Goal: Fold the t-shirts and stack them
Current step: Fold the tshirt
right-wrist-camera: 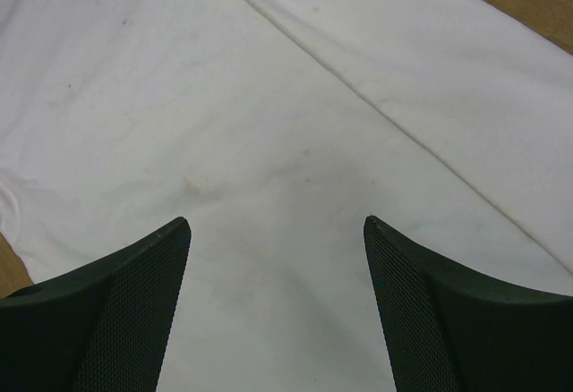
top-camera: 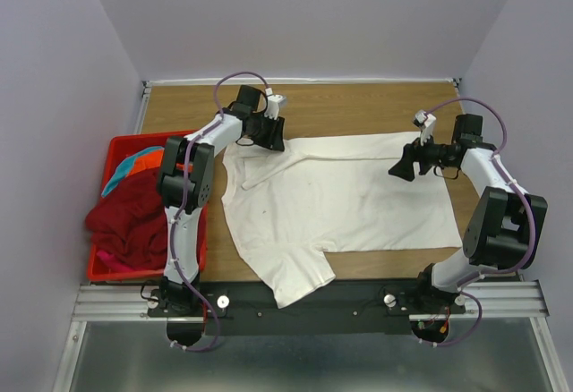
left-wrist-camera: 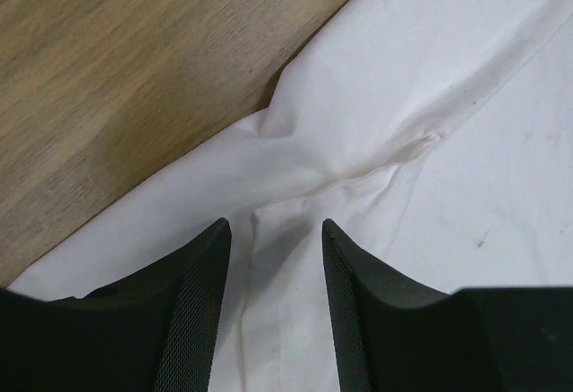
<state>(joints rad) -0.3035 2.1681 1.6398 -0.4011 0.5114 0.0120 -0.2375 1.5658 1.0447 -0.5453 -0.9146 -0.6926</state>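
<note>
A large white t-shirt (top-camera: 340, 200) lies spread on the wooden table, one sleeve hanging over the near edge. My left gripper (top-camera: 271, 134) is open just above the shirt's far left corner, by a folded sleeve seam. In the left wrist view its jaws (left-wrist-camera: 273, 226) straddle a crease in the white cloth (left-wrist-camera: 430, 97) and hold nothing. My right gripper (top-camera: 401, 168) is open over the shirt's far right part. In the right wrist view it (right-wrist-camera: 277, 222) is spread wide above flat white cloth (right-wrist-camera: 269, 123). A dark red t-shirt (top-camera: 130, 217), an orange one (top-camera: 148, 157) and a teal one (top-camera: 121, 175) lie heaped on the left.
A red plastic basket (top-camera: 121, 146) at the table's left edge holds the coloured shirts; the dark red one spills over its left side. Bare wood (top-camera: 358, 106) runs along the far side. Walls close in on the left, right and back.
</note>
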